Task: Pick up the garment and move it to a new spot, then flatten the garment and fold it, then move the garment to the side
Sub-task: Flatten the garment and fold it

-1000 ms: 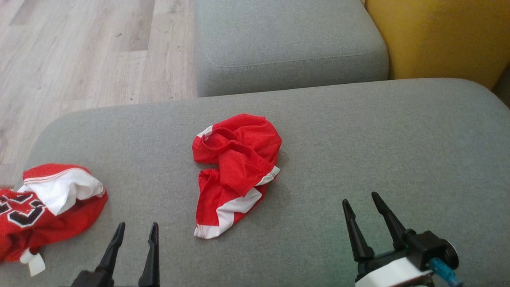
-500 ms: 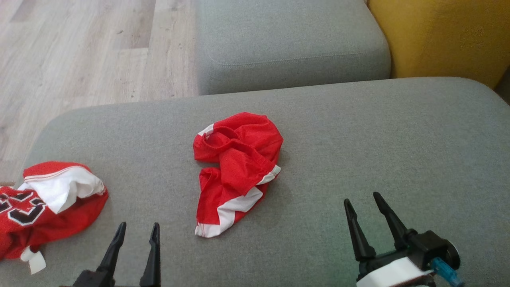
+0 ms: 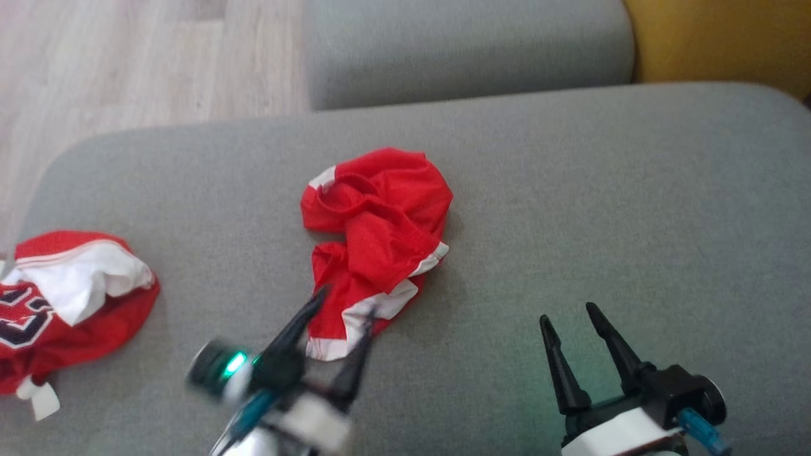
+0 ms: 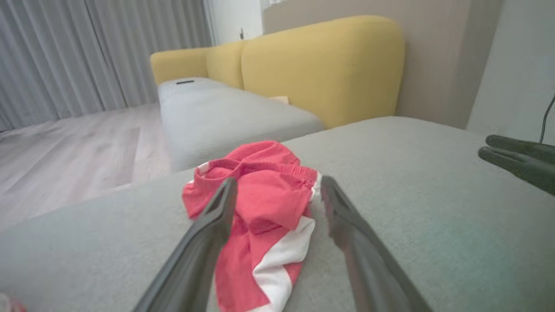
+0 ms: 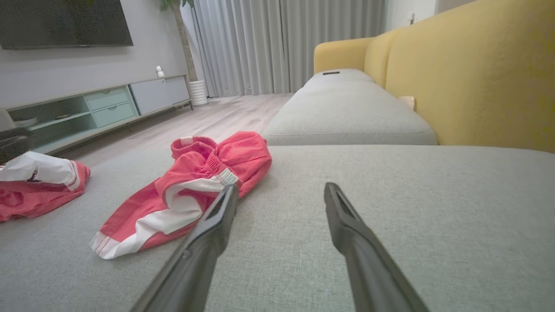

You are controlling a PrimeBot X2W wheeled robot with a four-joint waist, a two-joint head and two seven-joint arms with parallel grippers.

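A crumpled pair of red shorts with white trim [image 3: 374,240] lies mid-cushion on the grey sofa seat [image 3: 602,209]. My left gripper [image 3: 345,304] is open, its fingers spread over the near lower end of the shorts [image 4: 264,212], one fingertip over the white hem. Whether it touches the cloth I cannot tell. My right gripper [image 3: 567,313] is open and empty above bare cushion, to the right of the shorts [image 5: 190,186].
A second red and white jersey with black lettering [image 3: 57,304] is bunched at the cushion's left edge. Behind the seat are another grey cushion [image 3: 462,44], a yellow backrest [image 3: 722,38] and wooden floor [image 3: 127,63] at the far left.
My left gripper has swung up and to the right from the bottom edge to the shorts' near end. The head camera has tilted, shifting the whole picture. The right gripper has barely moved.
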